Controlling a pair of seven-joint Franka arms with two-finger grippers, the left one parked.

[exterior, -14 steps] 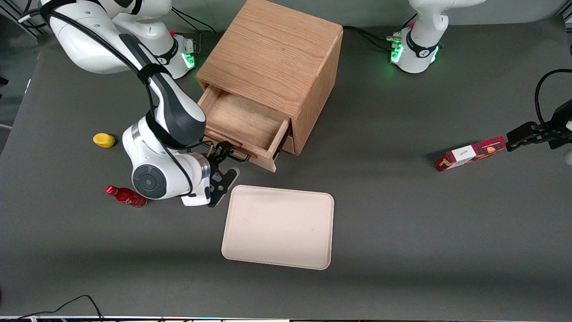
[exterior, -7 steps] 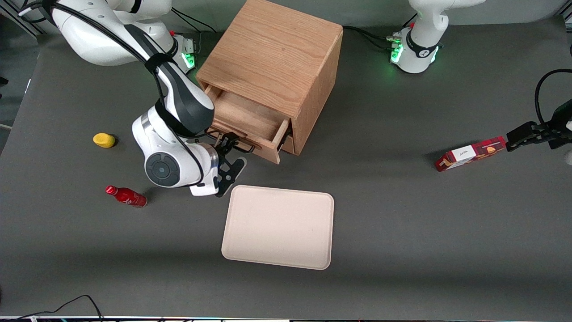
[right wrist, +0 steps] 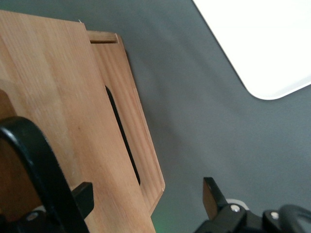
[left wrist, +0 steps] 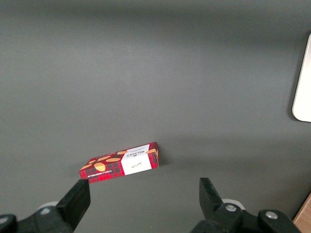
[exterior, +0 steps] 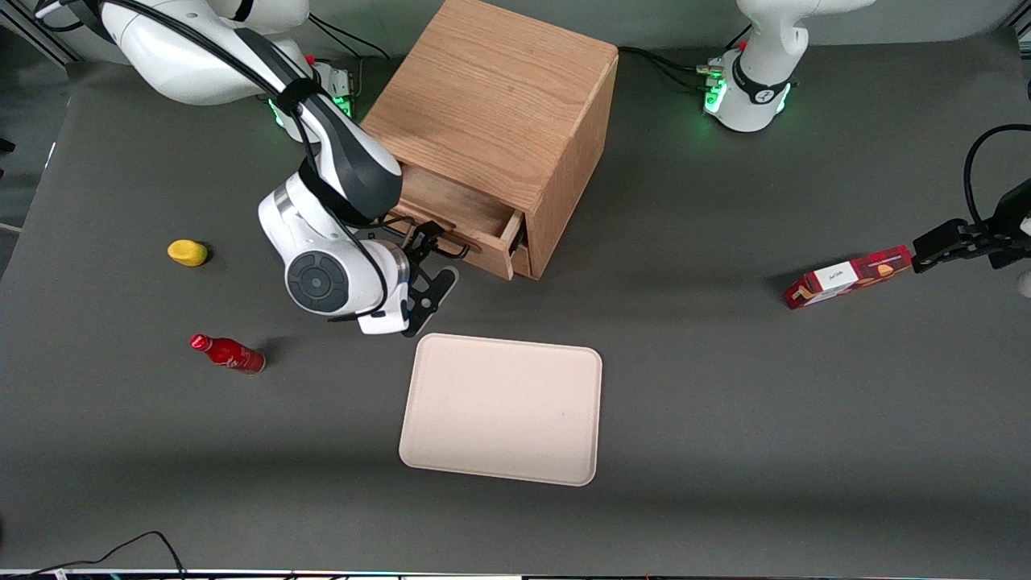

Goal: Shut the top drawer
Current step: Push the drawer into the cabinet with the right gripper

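So the gripper (exterior: 431, 262) sits right at the front of the top drawer (exterior: 459, 213), with its fingers spread apart and nothing clamped between them. In the right wrist view one finger (right wrist: 82, 195) lies against the wooden drawer face next to the black wire handle (right wrist: 36, 160), and the other finger (right wrist: 211, 191) hangs out over bare worktop (right wrist: 204, 111). It looks like contact with the face, but I can't tell how firm it is.

The top drawer is partly out of the wooden cabinet (exterior: 499, 105), with only a narrow strip of its tray showing. The cabinet stands at an angle on the worktop, so the drawer front faces diagonally toward the front camera and the working arm's end. The front's long axis runs across the cabinet's face, and the slide direction goes straight back into the box.

The lower drawer (exterior: 522, 259) peeks out just beneath it.

A cream tray (exterior: 503, 409) lies nearer the camera than the cabinet, close to the gripper but not touching. A yellow object (exterior: 188, 252) and a red bottle (exterior: 228, 354) lie toward the working arm's end, and a red box (exterior: 850, 276) toward the parked arm's end.
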